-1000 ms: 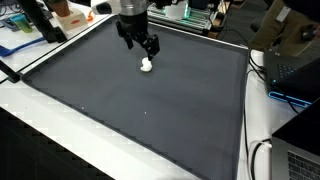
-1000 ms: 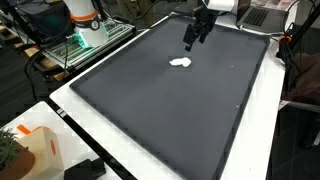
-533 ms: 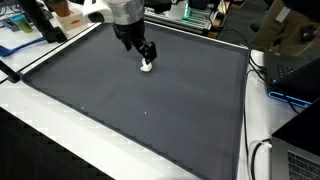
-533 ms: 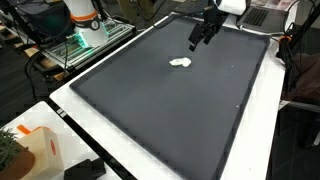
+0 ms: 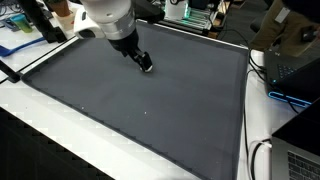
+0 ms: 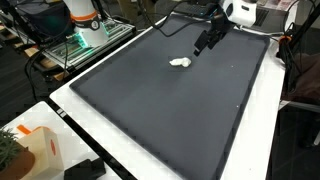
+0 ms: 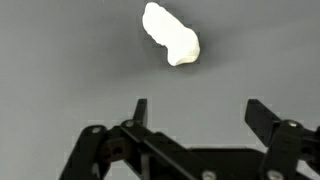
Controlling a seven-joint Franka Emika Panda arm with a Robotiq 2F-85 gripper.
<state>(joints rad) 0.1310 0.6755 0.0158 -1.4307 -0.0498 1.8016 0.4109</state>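
Wrist view: the claw (image 7: 200,118) stands wide and empty at the bottom of the frame. The white lump (image 7: 170,34) lies on the grey mat (image 7: 60,70) at top centre, clear of the fingers (image 7: 140,112). In an exterior view the claw (image 5: 144,61) hangs low over the mat in the upper middle, hiding the lump. In an exterior view the claw (image 6: 205,42) is near the lump (image 6: 180,62), up and right of it in the frame and not touching, over the mat on the table (image 6: 262,120).
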